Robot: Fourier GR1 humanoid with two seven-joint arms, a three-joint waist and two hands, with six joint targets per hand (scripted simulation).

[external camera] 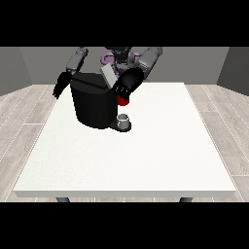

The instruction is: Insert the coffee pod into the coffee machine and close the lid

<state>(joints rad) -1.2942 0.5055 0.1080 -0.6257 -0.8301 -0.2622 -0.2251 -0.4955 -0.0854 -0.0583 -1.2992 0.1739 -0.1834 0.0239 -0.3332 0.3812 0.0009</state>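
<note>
The white table is making up most of what you are looking at: the coffee machine is sitting on it, and the hand at the view's right is hovering at the machine's upper corner, just above a red thing at the machine. You cannot tell how far that hand is opening or whether it is holding anything; its dark fingers are blending into the dark machine behind them. The hand at the view's left is hanging on the far side of the machine from the other hand, its fingers pointing down and looking relaxed, touching nothing you can make out.

Below the hand at the view's right, past the red thing, a grey thing is standing on the machine's base. It is a cup; the pod's place is not showing plainly.

Judging from the task, you are dealing with a small, light, rigid capsule, probably smooth and apt to slip, so pinching it across its sides would suit. The lid is appearing as a pale slab tilted up behind the hand; it should be stiff and hinged, best pushed near its free edge.

The pod slot itself is hiding behind the hand.
</note>
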